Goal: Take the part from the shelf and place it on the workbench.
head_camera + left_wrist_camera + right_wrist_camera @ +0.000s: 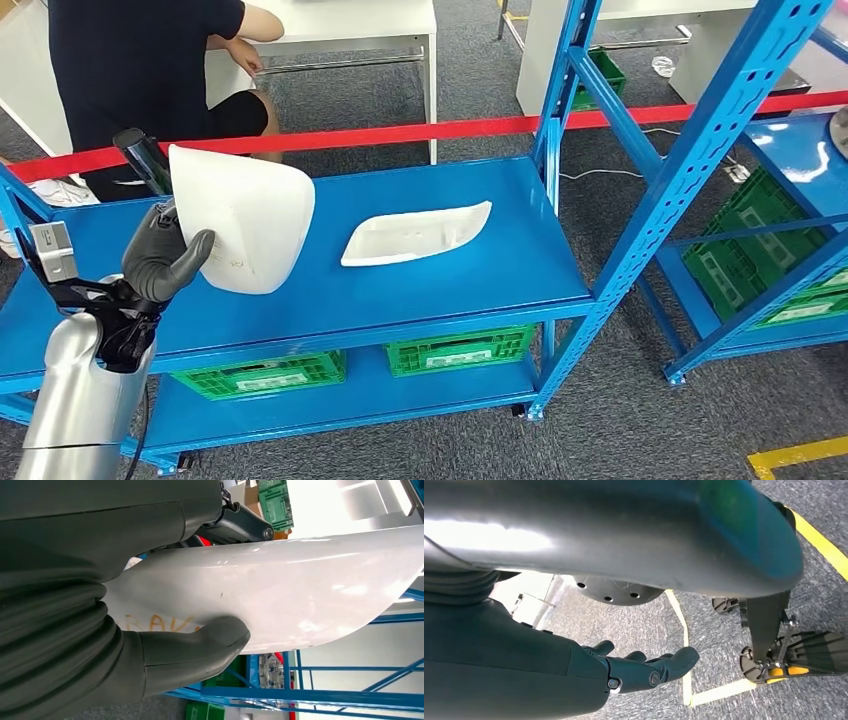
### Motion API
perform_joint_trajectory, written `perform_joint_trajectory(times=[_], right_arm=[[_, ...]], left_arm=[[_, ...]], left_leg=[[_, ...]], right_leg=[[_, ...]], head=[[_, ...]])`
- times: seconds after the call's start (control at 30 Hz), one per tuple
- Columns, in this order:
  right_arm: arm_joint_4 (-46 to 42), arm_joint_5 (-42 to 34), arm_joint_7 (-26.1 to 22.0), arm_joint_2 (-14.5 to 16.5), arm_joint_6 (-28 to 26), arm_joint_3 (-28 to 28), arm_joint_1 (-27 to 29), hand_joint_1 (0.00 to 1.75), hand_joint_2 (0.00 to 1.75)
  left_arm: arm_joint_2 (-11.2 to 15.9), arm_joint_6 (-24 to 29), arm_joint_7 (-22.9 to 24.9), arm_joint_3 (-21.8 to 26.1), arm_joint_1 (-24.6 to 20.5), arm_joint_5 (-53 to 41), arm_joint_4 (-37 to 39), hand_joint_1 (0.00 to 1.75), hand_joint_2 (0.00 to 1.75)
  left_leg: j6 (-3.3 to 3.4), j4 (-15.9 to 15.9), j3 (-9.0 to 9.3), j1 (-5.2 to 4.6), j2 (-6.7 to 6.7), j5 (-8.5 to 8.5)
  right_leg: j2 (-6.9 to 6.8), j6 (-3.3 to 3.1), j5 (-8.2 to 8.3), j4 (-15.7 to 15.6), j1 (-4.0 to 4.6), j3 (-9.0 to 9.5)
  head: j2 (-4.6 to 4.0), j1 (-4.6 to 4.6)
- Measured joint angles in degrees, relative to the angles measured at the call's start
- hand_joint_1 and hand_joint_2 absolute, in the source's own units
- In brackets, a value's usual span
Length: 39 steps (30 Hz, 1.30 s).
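Head view: left hand [165, 255] grips a white curved part [245, 215] at its left edge, thumb laid across the pale face, dark fingers behind it; the part is held upright and lifted above the left half of the blue shelf [480, 280], not resting on it. A second white part [415, 233] lies hollow side up on the same shelf surface, to the right of the held one and apart from it. Two green crates [458, 350] sit on the lower level of the shelf. A red tape [400, 132] runs across behind the shelf; beyond it a person [150, 60] in dark clothes sits at a white bench [345, 25]. A second blue rack [800, 150] stands to the right with a green crate on its lower level. Left wrist view: the thumb [200, 647] presses on the glossy white part [280, 587], beside orange handwritten letters [157, 623] on its surface; the fingers lie on the far side of the part, mostly hidden. Blue shelf framing shows beyond it. Right wrist view: right hand [644, 670] hangs over grey carpet [724, 630] marked with yellow floor tape [684, 630], fingers extended and open, holding nothing.
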Motion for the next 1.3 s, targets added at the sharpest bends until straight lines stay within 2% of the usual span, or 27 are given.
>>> perform_joint_trajectory(times=[0.07, 0.13, 0.2, 0.23, 0.27, 0.3, 0.33, 0.4, 0.47, 0.57, 0.6, 0.67, 0.73, 0.77, 0.8, 0.83, 0.9, 0.93, 0.97, 1.0, 1.07, 1.1, 1.13, 1.17, 1.23, 1.27, 1.3], right_arm=[[-0.01, -0.35, -0.01, 0.06, 0.0, 0.0, -0.02, 0.0, 0.0], [-0.01, -0.75, -0.01, 0.08, 0.02, 0.0, -0.06, 0.0, 0.0], [-0.02, -0.98, 0.01, 0.1, 0.05, 0.0, -0.04, 0.0, 0.0], [-0.02, -1.04, 0.01, 0.12, 0.07, 0.0, 0.0, 0.0, 0.0], [-0.02, -1.1, 0.01, 0.13, 0.05, 0.0, 0.03, 0.0, 0.0], [-0.02, -1.14, 0.01, 0.12, 0.03, 0.0, 0.04, 0.0, 0.0], [-0.02, -1.16, 0.01, 0.1, 0.01, 0.0, 0.04, 0.0, 0.0], [-0.02, -1.18, 0.01, 0.07, -0.02, 0.0, -0.05, 0.0, 0.0], [-0.02, -1.25, 0.0, 0.08, 0.0, 0.0, -0.11, 0.0, 0.0], [-0.02, -1.5, 0.03, 0.09, 0.02, -0.01, -0.1, 0.0, 0.0], [-0.02, -1.62, 0.01, 0.09, 0.02, -0.02, -0.08, 0.0, 0.0], [-0.02, -1.79, 0.0, 0.09, 0.02, -0.04, -0.05, 0.0, 0.0], [-0.02, -1.84, 0.0, 0.09, 0.02, -0.06, -0.05, 0.0, 0.0], [-0.02, -1.84, 0.0, 0.1, 0.02, -0.07, -0.05, 0.0, 0.0], [-0.02, -1.83, 0.01, 0.1, 0.02, -0.07, -0.04, 0.0, 0.0], [-0.02, -1.81, 0.01, 0.11, 0.02, -0.07, -0.04, 0.0, 0.0], [-0.02, -1.75, 0.01, 0.11, 0.02, -0.07, -0.05, 0.0, 0.0], [-0.02, -1.7, 0.01, 0.12, 0.02, -0.07, -0.05, 0.0, 0.0], [-0.02, -1.63, 0.0, 0.13, 0.02, -0.07, -0.04, 0.0, 0.0], [-0.02, -1.55, -0.01, 0.15, 0.02, -0.07, -0.02, 0.0, 0.0], [-0.01, -1.42, -0.02, 0.19, 0.02, -0.07, 0.03, 0.0, 0.0], [0.0, -1.4, -0.13, 0.21, 0.02, -0.07, 0.05, 0.0, 0.0], [0.0, -1.4, -0.16, 0.22, 0.02, -0.07, 0.07, 0.0, 0.0], [0.01, -1.41, -0.12, 0.24, 0.02, -0.07, 0.09, 0.0, 0.0], [0.01, -1.46, 0.09, 0.27, 0.02, -0.07, 0.05, 0.0, 0.0], [0.01, -1.5, 0.17, 0.28, 0.02, -0.07, 0.02, 0.0, 0.0], [0.01, -1.54, 0.18, 0.28, 0.02, -0.07, 0.0, 0.0, 0.0]], left_arm=[[0.07, -0.13, 0.56, -0.83, -0.92, 0.16, -0.04, 1.75, 1.75], [-0.05, -0.11, 1.04, -2.02, -1.82, 0.04, -0.05, 1.75, 1.75], [-0.31, -0.04, 1.24, -3.11, -2.16, -0.47, -0.02, 1.75, 1.75], [-0.44, 0.0, 1.26, -3.54, -2.15, -0.75, 0.01, 1.75, 1.75], [-0.57, 0.04, 1.26, -3.93, -2.1, -0.98, 0.05, 1.75, 1.75], [-0.68, 0.06, 1.24, -4.25, -2.07, -1.1, 0.1, 1.75, 1.75], [-0.75, 0.07, 1.23, -4.46, -2.06, -1.14, 0.13, 1.75, 1.75], [-0.8, 0.07, 1.21, -4.67, -2.08, -1.19, 0.15, 1.75, 1.75], [-0.83, 0.08, 1.12, -4.83, -2.08, -1.3, 0.15, 1.75, 1.75], [-0.6, 0.31, 0.09, -5.06, -1.19, -2.94, 0.03, 1.75, 1.75], [-0.44, 0.43, -0.43, -5.14, -0.53, -3.85, -0.02, 1.75, 1.75], [-0.23, 0.61, -1.4, -5.38, 0.65, -5.51, -0.07, 1.75, 1.75], [-0.19, 0.79, -2.01, -5.67, 1.27, -7.07, -0.04, 1.75, 1.75], [-0.21, 0.87, -2.16, -5.85, 1.53, -7.83, -0.01, 1.75, 1.75], [-0.25, 0.92, -2.24, -6.09, 1.8, -8.52, 0.02, 1.75, 1.75], [-0.28, 0.96, -2.25, -6.38, 2.0, -9.06, 0.02, 1.75, 1.75], [-0.33, 0.96, -2.25, -6.89, 2.15, -9.8, -0.1, 1.75, 1.75], [-0.34, 0.96, -2.26, -7.09, 2.21, -10.03, -0.25, 1.75, 1.75], [-0.34, 0.96, -2.28, -7.22, 2.27, -10.19, -0.39, 1.75, 1.75], [-0.34, 0.96, -2.3, -7.31, 2.31, -10.37, -0.51, 1.75, 1.75], [-0.36, 0.95, -2.34, -7.51, 2.38, -10.89, -0.64, 1.75, 1.75], [-0.42, 0.95, -2.34, -7.69, 2.35, -11.39, -0.7, 1.75, 1.75], [-0.48, 0.95, -2.34, -7.92, 2.36, -11.85, -0.78, 1.75, 1.75], [-0.54, 0.95, -2.35, -8.16, 2.36, -12.28, -0.85, 1.75, 1.75], [-0.65, 0.96, -2.38, -8.59, 2.42, -12.79, -0.96, 1.75, 1.75], [-0.69, 0.96, -2.44, -8.73, 2.49, -12.92, -0.99, 1.75, 1.75], [-0.74, 0.96, -2.51, -8.83, 2.58, -12.99, -1.03, 1.75, 1.75]], left_leg=[[0.5, -0.76, 0.25, 0.03, 0.12, 0.92], [1.28, -2.09, 0.59, 0.21, 0.41, 2.24], [1.76, -2.4, 0.25, 0.17, 0.73, 2.84], [1.77, -2.14, -0.15, 0.08, 0.84, 2.89], [1.78, -1.77, -0.58, 0.02, 0.93, 2.9], [1.73, -1.31, -1.03, 0.02, 0.97, 2.89], [1.61, -0.79, -1.48, 0.11, 0.99, 2.82], [1.02, 0.49, -2.52, 0.26, 0.98, 2.52], [0.17, 1.57, -3.42, 0.09, 0.87, 2.2], [-1.04, 1.95, -3.81, 0.06, 0.68, 2.32], [-1.33, 2.35, -4.08, 0.14, 0.64, 1.79], [-1.57, 6.15, -5.66, 0.18, 0.57, -1.57], [-1.6, 13.09, -8.05, 0.13, 0.52, -6.04], [-1.55, 15.65, -8.64, 0.09, 0.5, -7.15], [-1.4, 16.48, -8.35, 0.04, 0.49, -7.12], [-1.16, 15.25, -7.01, -0.05, 0.49, -6.0], [-0.48, 8.13, -2.08, -0.32, 0.47, -3.29], [-0.25, 4.65, 0.22, -0.56, 0.46, -2.58], [-0.01, 2.12, 1.63, -0.79, 0.41, -2.32], [0.22, 0.9, 2.11, -1.03, 0.36, -2.4], [0.99, 0.5, 1.42, -1.19, 0.28, -1.39], [1.5, 0.34, 0.99, -1.13, 0.33, -0.7], [2.03, 0.16, 0.44, -1.0, 0.4, 0.09], [2.46, 0.02, -0.23, -0.87, 0.46, 0.93], [2.91, 0.09, -1.85, -0.98, 0.52, 2.32], [2.94, 0.19, -2.78, -1.05, 0.54, 3.0], [2.93, 0.34, -3.73, -1.12, 0.57, 3.62]], right_leg=[[-0.03, 0.53, 0.41, -0.48, -0.01, 0.2], [-0.24, 0.59, -1.48, 1.48, 0.24, -0.66], [-0.42, 0.3, -5.83, 8.34, 0.55, -3.42], [-0.43, 0.26, -7.54, 12.13, 0.63, -4.82], [-0.44, 0.27, -8.37, 14.65, 0.66, -5.56], [-0.49, 0.29, -8.11, 14.97, 0.66, -5.2], [-0.56, 0.32, -7.0, 12.97, 0.62, -3.67], [-0.7, 0.24, -5.01, 6.06, 0.62, 0.76], [-0.6, -0.47, -4.51, 2.86, 0.8, 2.51], [-0.47, -2.05, -4.48, 2.8, 0.85, 1.8], [-0.47, -2.53, -4.14, 2.74, 0.83, 1.55], [-0.53, -3.28, -3.4, 2.47, 0.82, 0.91], [-0.61, -3.61, -2.64, 2.43, 1.11, -0.08], [-0.65, -3.68, -2.23, 2.43, 1.28, -0.63], [-0.67, -3.69, -1.77, 2.43, 1.41, -1.18], [-0.67, -3.64, -1.3, 2.43, 1.5, -1.7], [-0.64, -3.36, -0.29, 2.44, 1.55, -2.62], [-0.62, -3.08, 0.23, 2.35, 1.55, -2.89], [-0.61, -2.73, 0.76, 2.19, 1.54, -2.98], [-0.61, -2.32, 1.34, 1.92, 1.49, -2.94], [-0.61, -1.39, 2.47, 1.14, 1.41, -2.84], [-0.62, -1.01, 2.21, 1.13, 1.37, -3.07], [-0.63, -0.72, 0.8, 1.92, 1.38, -3.51], [-0.64, -0.53, -1.72, 3.91, 1.36, -4.23], [-0.64, -0.26, -7.76, 10.63, 1.48, -5.83], [-0.64, -0.17, -9.29, 14.0, 1.56, -6.24], [-0.64, -0.14, -9.37, 16.14, 1.63, -6.03]], head=[[0.0, 0.02], [0.0, 0.15], [0.0, 0.25], [0.0, 0.26], [0.0, 0.26], [0.0, 0.26], [0.0, 0.26], [0.0, 0.28], [0.0, 0.25], [0.0, 0.17], [0.0, 0.13], [0.0, -0.04], [0.0, -0.2], [0.0, -0.23], [0.0, -0.23], [0.0, -0.24], [0.0, -0.25], [0.0, -0.24], [0.0, -0.27], [0.0, -0.33], [0.0, -0.46], [0.0, -0.48], [0.0, -0.44], [0.0, -0.38], [0.0, -0.27], [0.0, -0.25], [0.0, -0.25]])
